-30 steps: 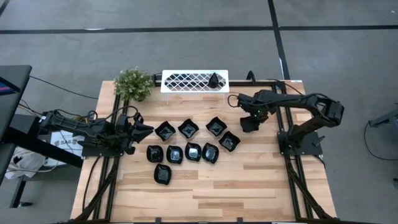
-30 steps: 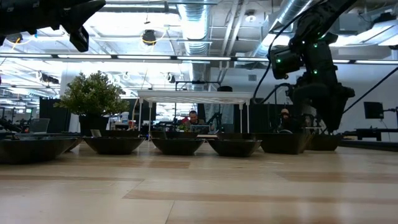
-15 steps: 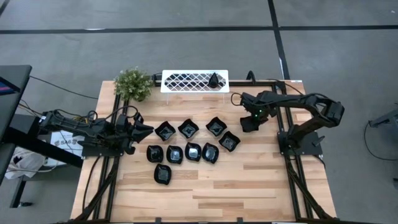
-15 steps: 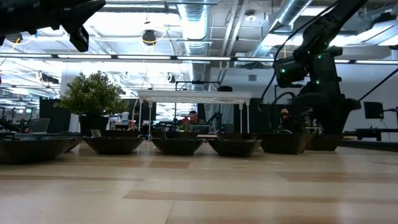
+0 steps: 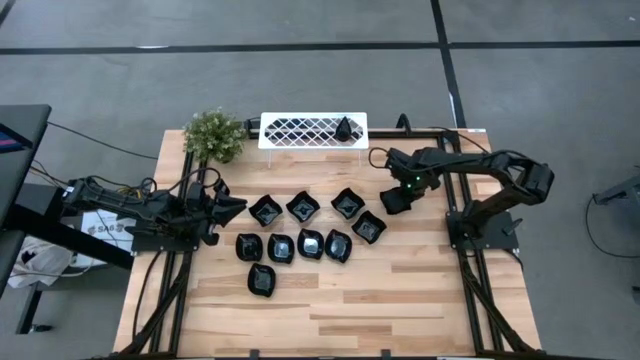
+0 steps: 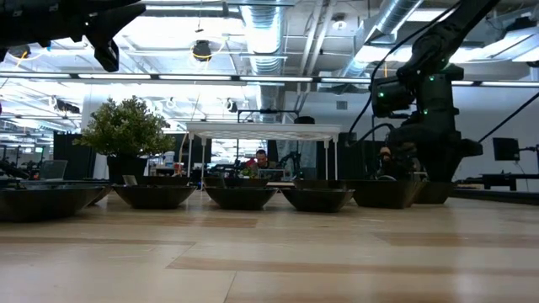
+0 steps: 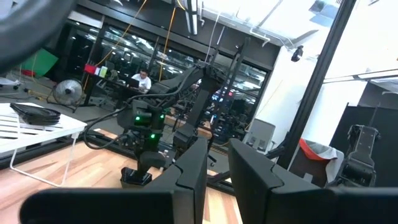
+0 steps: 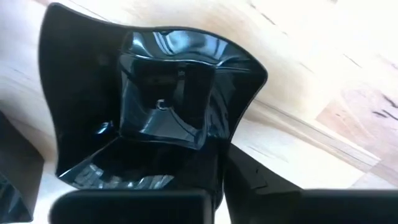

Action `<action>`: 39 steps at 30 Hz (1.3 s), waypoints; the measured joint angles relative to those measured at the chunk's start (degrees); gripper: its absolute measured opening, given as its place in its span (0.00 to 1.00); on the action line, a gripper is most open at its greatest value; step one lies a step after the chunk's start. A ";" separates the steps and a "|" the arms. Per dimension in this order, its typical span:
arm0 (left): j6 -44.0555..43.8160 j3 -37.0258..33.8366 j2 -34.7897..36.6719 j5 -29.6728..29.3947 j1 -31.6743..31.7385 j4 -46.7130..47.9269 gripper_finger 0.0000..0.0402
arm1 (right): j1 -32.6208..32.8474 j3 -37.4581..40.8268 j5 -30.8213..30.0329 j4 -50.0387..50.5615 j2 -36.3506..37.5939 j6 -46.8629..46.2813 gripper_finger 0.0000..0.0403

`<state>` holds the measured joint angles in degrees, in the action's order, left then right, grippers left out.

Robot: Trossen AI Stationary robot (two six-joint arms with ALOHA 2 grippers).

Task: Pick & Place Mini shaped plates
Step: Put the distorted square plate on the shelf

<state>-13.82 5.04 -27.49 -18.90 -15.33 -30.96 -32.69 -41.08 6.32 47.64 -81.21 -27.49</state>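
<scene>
Right gripper [image 5: 393, 201] is down at the table's right side, just right of the plate cluster, jaws closed on the rim of a square wavy plate [image 8: 168, 106]; the wrist view shows the rim pinched between its fingers [image 8: 249, 180], plate tilted against the wood. From above that plate shows just in front of the gripper, and in the low view it blurs into the dark wrist [image 6: 425, 160], so I cannot tell whether it is off the table. Left gripper [image 5: 232, 208] hovers at the left edge of the cluster, fingers [image 7: 193, 171] a narrow gap apart, nothing in it; its tips show in full in the wrist view. 9 loose plates [image 5: 310, 243] sit mid-table: 4 in the back row, 4 in the middle, 1 in front. 1 dark teardrop plate [image 5: 344, 129] sits on the white rack [image 5: 300, 130] at the back, plant [image 5: 214, 135] to its left. Versus 1 s ago: right gripper has shifted slightly toward the cluster, dropped lower and closed; left arm has not moved.
</scene>
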 joint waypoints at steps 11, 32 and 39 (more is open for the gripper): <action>0.00 0.00 0.00 0.02 0.00 -0.03 0.17 | 0.00 -5.16 -0.39 7.82 2.44 0.90 0.01; 0.00 0.00 0.00 0.04 0.00 -0.39 0.17 | 2.06 -51.56 5.69 14.73 0.01 10.85 0.01; -0.02 0.00 0.00 0.04 0.00 -0.60 0.17 | 2.06 -71.66 5.66 15.19 -14.90 20.40 0.01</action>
<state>-13.85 5.04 -27.49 -18.85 -15.33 -31.56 -30.63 -112.74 11.98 62.83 -96.12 -7.09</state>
